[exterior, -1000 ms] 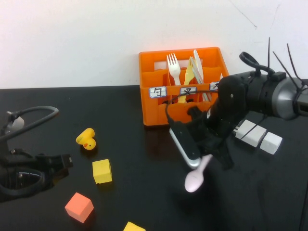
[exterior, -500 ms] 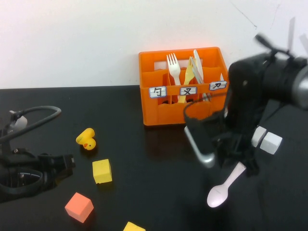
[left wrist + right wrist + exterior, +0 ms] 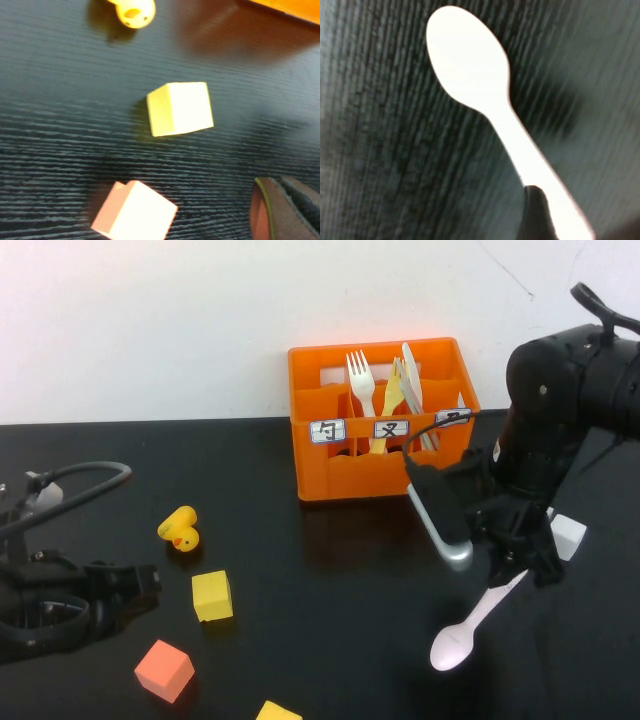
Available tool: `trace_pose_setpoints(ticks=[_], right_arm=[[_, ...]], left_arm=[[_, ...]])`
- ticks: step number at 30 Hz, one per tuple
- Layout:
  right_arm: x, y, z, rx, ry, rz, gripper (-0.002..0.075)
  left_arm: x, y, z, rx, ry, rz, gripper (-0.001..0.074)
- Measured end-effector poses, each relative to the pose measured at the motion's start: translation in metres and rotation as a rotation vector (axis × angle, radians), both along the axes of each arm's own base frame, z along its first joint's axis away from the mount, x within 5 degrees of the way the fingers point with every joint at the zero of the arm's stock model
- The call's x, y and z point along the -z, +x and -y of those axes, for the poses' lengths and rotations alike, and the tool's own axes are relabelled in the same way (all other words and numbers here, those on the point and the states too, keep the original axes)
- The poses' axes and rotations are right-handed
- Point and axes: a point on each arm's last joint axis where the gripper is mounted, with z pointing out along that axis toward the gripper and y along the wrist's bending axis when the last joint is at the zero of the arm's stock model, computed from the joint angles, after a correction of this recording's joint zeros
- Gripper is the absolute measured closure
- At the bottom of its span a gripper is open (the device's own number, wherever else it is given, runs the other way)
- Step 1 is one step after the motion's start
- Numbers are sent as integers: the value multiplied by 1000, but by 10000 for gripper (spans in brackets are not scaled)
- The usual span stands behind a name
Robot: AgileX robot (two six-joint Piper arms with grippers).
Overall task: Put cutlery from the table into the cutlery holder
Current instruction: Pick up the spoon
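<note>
Spoon (image 3: 470,623), lying under the right claw (image 3: 522,575), has swung rightward; left claw (image 3: 110,592) parked, grip unclear.

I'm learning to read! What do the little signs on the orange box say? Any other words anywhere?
"勺" on the left white label of the orange crate.
"叉" on the middle label.
The right label is partly hidden; it looks like "刀", not certain.
No other writing: none on the spoon under the right gripper, none near the left gripper.
</note>
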Motion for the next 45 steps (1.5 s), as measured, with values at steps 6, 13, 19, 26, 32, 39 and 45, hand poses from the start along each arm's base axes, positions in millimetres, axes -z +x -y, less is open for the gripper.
trace_pose_setpoints(ticks=[6, 13, 19, 26, 32, 39, 45], right_arm=[[11, 1, -3, -87, 14, -12, 265], [47, -17, 15, -141, -128, -105, 266], [49, -19, 20, -142, -138, -50, 293], [46, -19, 20, -130, -120, 1, 313], [47, -12, 15, -169, -77, 73, 315], [51, -11, 13, -196, -63, 81, 315], [57, -9, 12, -198, -66, 74, 315]], left_arm=[[-1, -1, 4, 62, -7, 16, 736], [-2, -2, 5, 90, -1, 28, 736], [-2, -2, 6, 95, -6, 29, 736], [-3, -1, 7, 104, -11, 42, 736], [-3, -1, 7, 111, -17, 53, 736], [-4, -1, 8, 113, -26, 60, 736], [-4, -1, 8, 114, -28, 62, 736]])
